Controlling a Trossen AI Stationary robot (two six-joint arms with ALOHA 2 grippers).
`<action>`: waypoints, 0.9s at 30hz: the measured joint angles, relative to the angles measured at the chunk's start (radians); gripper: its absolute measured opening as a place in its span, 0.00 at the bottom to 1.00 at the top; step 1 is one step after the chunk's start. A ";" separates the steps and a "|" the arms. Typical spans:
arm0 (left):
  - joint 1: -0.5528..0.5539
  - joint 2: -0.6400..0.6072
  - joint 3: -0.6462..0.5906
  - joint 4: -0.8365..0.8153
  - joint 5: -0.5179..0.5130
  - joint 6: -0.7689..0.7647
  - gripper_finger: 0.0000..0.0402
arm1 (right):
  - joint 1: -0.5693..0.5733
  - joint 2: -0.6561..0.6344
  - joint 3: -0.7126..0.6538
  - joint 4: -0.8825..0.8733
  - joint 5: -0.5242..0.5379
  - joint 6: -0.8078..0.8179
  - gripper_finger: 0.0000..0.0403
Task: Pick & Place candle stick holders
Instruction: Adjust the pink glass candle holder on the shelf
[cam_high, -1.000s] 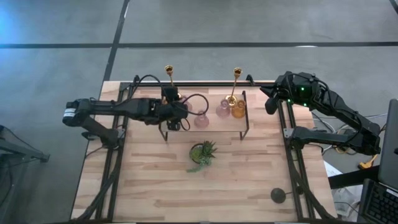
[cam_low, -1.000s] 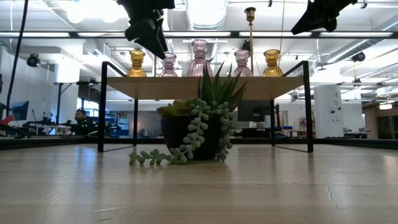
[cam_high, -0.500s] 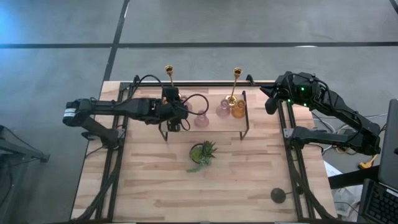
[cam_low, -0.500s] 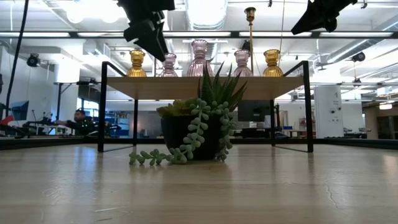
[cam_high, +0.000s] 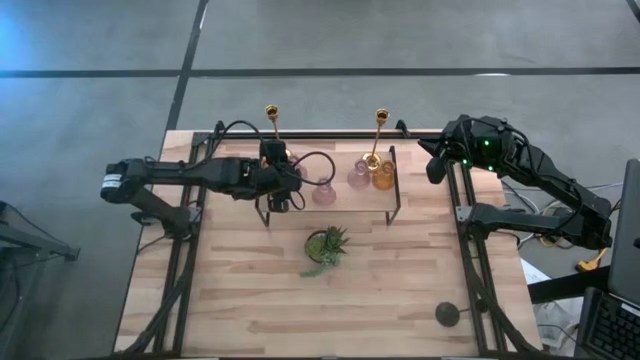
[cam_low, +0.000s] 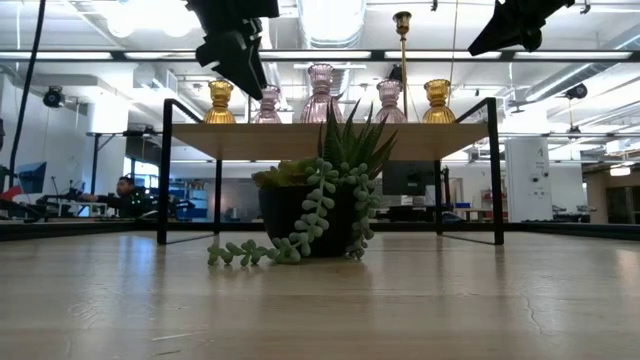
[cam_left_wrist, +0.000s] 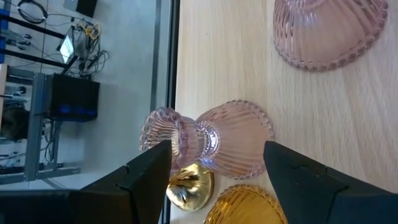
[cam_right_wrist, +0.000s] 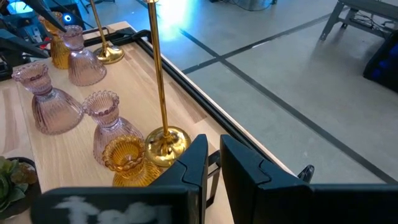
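Note:
A small wood-topped shelf (cam_high: 330, 205) stands on the table and carries the holders. Two tall gold candlesticks (cam_high: 271, 130) (cam_high: 378, 138) stand on their round bases at its far edge. Pink glass holders (cam_high: 323, 191) (cam_high: 357, 175) and two amber ones (cam_high: 384, 178) stand on their feet by them. My left gripper (cam_high: 284, 182) is open above the shelf's left end. In the left wrist view its fingers (cam_left_wrist: 149, 171) stand on either side of a small pink glass holder (cam_left_wrist: 211, 134), beside a gold base (cam_left_wrist: 189, 185) and an amber holder (cam_left_wrist: 242, 205). My right gripper (cam_high: 434, 166) is shut and empty, off the shelf's right end.
A potted spiky green plant (cam_high: 326, 246) with trailing stems stands on the table just in front of the shelf, and also shows in the low view (cam_low: 320, 200). A small black round thing (cam_high: 446, 314) lies near the table's front right. Bare wood lies along the near edge.

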 joint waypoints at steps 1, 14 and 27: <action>0.000 0.000 0.000 0.000 0.003 -0.002 0.64 | 0.000 0.000 0.000 0.000 0.000 0.000 0.10; 0.000 0.000 0.000 -0.002 0.048 -0.036 0.64 | 0.000 0.000 0.000 0.000 0.000 0.000 0.09; 0.000 0.000 0.000 -0.013 0.023 -0.030 0.64 | 0.000 0.000 0.000 0.000 0.000 -0.001 0.09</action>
